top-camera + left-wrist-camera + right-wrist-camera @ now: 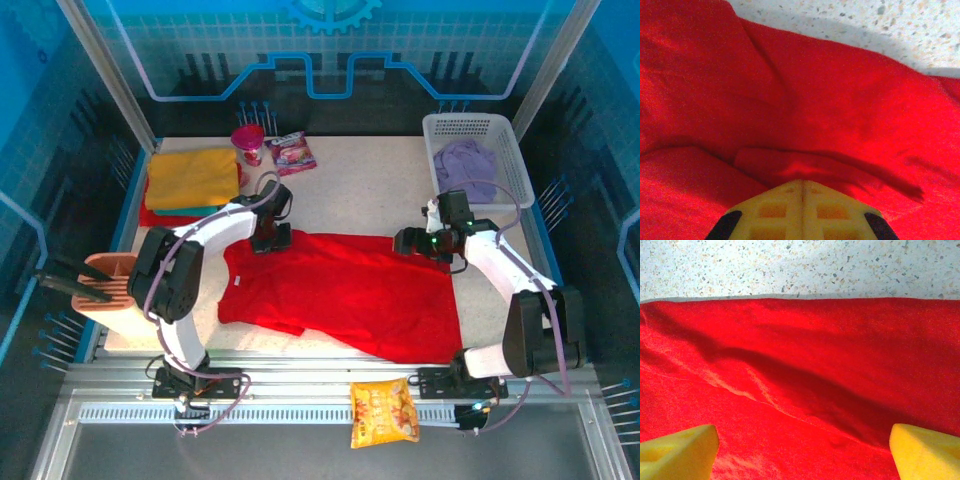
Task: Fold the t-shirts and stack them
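- The pale speckled table (360, 200) bears a red t-shirt (350, 290) spread flat across its middle, reaching toward the near edge.
- At the far left corner is a pile: a folded yellow t-shirt (192, 175) on a teal t-shirt (185, 211), with red cloth (150, 216) at the bottom.
- A pink cup (248, 143) and a pink packet (293, 151) sit by the far edge.
- A white basket (470, 122) fills the far right corner.
- A peach slotted rack (105, 285) stands at the near left corner.

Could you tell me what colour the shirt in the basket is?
The shirt is pale lilac, clearest in the top external view.
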You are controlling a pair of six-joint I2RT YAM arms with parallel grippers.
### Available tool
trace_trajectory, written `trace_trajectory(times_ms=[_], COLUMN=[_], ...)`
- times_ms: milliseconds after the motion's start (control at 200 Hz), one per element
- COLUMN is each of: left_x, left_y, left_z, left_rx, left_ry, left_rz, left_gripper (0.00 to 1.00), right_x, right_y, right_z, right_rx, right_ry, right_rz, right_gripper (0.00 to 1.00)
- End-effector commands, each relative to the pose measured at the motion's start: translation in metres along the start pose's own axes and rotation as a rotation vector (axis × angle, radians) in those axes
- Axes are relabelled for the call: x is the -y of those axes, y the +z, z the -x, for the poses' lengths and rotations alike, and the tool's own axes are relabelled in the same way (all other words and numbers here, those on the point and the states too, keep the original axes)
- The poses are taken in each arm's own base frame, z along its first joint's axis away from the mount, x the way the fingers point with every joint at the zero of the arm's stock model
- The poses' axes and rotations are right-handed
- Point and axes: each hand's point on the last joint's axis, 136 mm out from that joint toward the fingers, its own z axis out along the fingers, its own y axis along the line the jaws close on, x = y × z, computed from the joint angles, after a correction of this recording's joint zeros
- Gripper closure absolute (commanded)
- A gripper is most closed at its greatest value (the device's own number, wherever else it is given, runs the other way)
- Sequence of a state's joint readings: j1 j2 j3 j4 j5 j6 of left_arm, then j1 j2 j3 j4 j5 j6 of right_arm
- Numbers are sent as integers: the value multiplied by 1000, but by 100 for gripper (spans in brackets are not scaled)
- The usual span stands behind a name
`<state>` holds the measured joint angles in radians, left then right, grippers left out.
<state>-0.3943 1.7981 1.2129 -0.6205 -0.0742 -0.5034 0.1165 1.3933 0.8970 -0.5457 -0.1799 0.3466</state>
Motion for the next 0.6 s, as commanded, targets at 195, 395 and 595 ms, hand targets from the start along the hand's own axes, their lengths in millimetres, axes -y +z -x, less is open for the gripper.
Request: trace_trajectory(times_ms=[195,395,595], left_x=[-4,-9,0], left_y=[-24,-24,-4], left_z=[-21,-10,-7], left_rx=[27,40,-26], left_ry=[-19,-18,-9], left_rz=[-9,0,-3], left_gripper=[99,43,50], right_x=[1,-3,2], right_y=[1,2,3], right_z=[-2,-4,-13], right_rx=[-7,-16,-29], right_ry=[10,14,17], right_rz=[20,45,27], right_gripper=[11,12,12])
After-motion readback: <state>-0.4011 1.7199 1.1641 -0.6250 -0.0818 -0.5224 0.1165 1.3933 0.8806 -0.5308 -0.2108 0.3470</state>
